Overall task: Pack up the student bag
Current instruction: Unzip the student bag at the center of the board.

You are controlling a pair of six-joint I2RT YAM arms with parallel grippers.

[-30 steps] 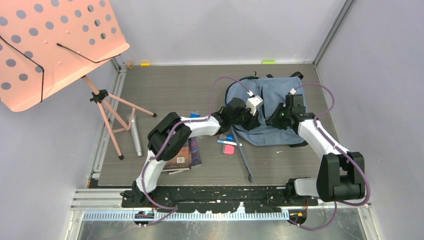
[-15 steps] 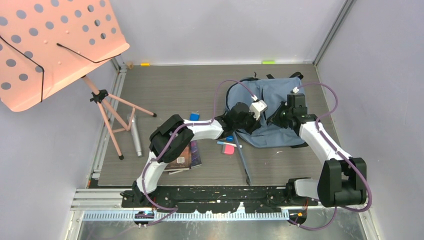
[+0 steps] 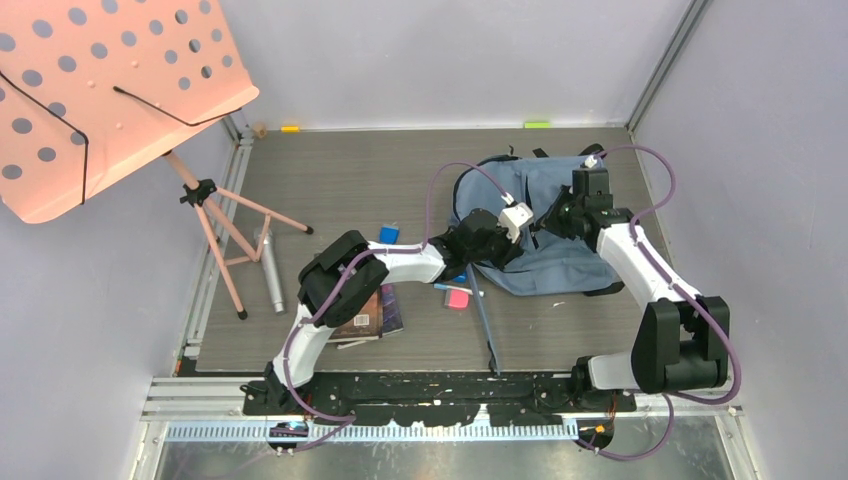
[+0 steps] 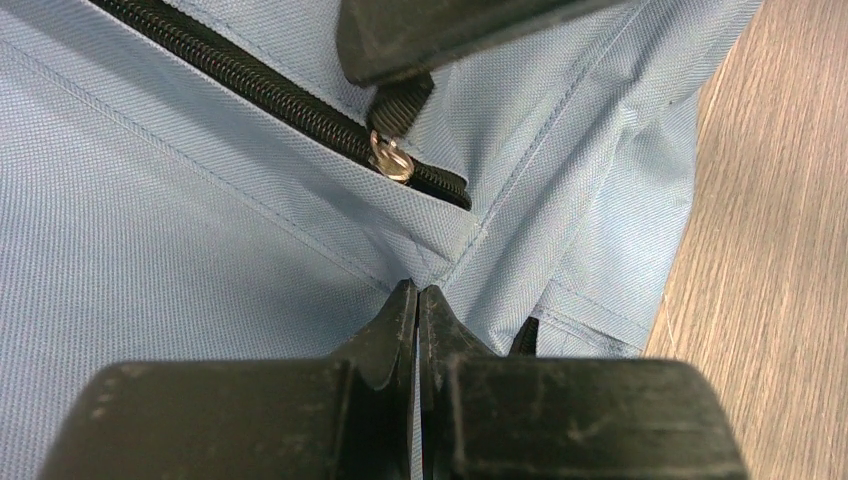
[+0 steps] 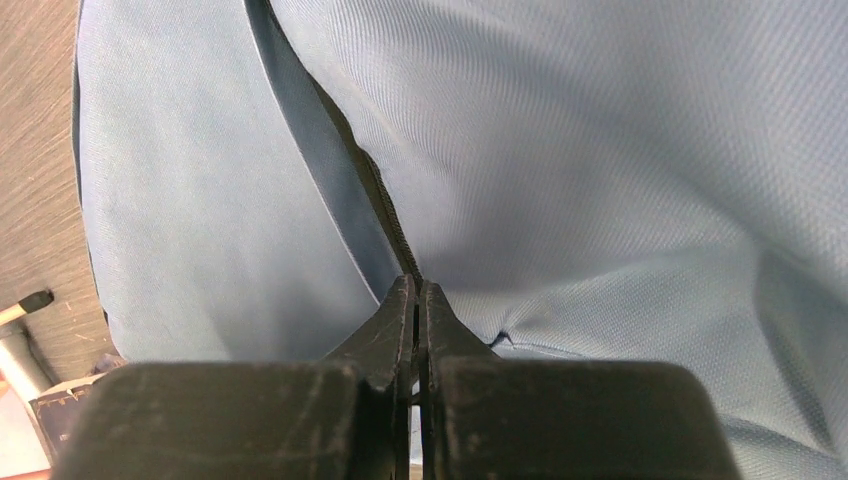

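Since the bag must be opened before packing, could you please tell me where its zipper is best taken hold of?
Take the small metal ring hanging near the end of the student bag's black zipper. Its black pull tab is already held up off the fabric by the right claw's tips.

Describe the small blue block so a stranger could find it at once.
Start at the grey-blue student bag on the right half of the table and look left. The small blue block lies alone on bare wood, just beyond the left arm. Its neighbours, a pink piece and the books, lie on the arm's near side.
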